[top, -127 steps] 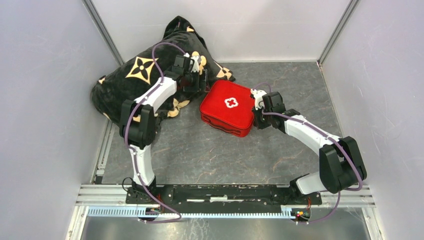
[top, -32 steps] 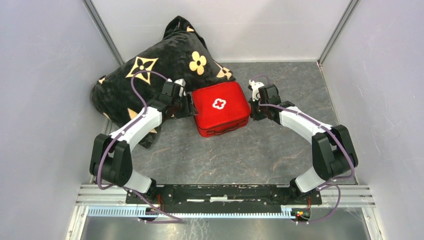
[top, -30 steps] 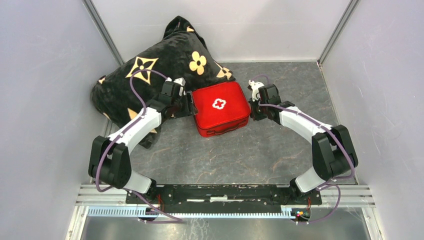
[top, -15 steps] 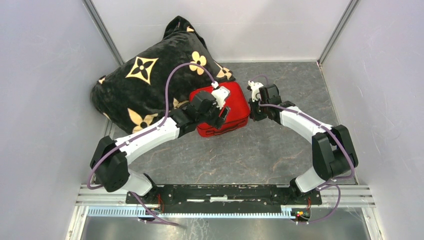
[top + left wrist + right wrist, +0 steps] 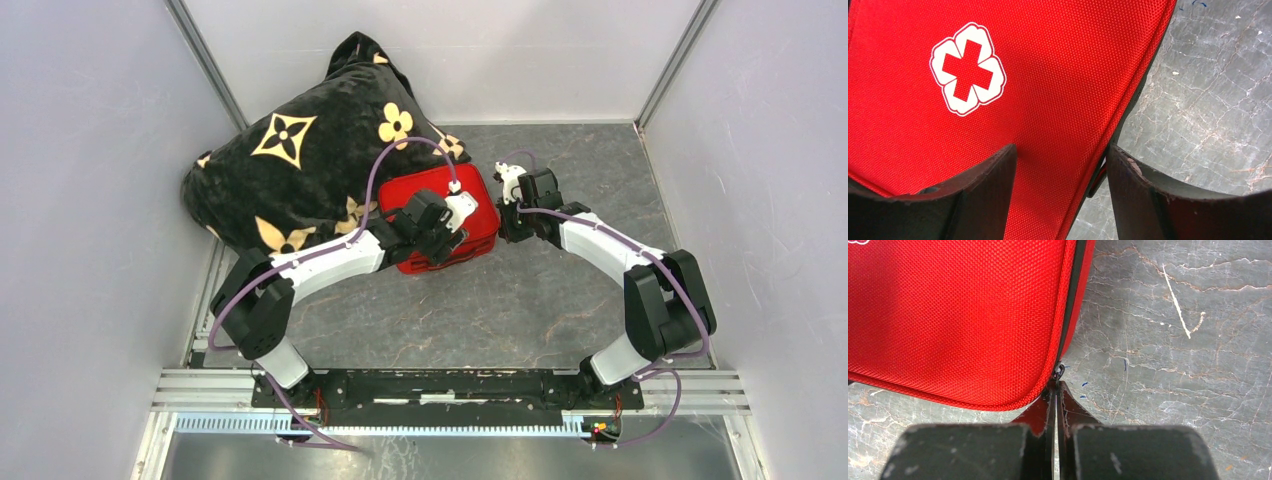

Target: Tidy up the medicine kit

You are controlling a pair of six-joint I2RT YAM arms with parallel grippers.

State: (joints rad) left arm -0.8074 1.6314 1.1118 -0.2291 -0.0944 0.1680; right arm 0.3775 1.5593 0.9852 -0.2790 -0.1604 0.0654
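The medicine kit (image 5: 412, 190) is a red zip case lying closed on the grey floor against the pillow. In the left wrist view its lid (image 5: 1058, 75) fills the frame, with the white cross emblem (image 5: 968, 75) at upper left. My left gripper (image 5: 445, 238) (image 5: 1062, 157) is open just above the lid near the case's front edge, one finger (image 5: 980, 192) over the lid and the other over the edge. My right gripper (image 5: 504, 215) (image 5: 1056, 387) is at the case's right side, shut on the small metal zipper pull (image 5: 1058, 373) at the zip line.
A large black pillow with gold flowers (image 5: 300, 150) fills the back left corner and touches the case's left side. Grey walls enclose the marbled floor (image 5: 560, 300). A metal rail (image 5: 450, 385) runs along the near edge.
My left arm has swung from the case's left side, by the pillow, to above the lid. The right arm and the case have stayed put over the last second.
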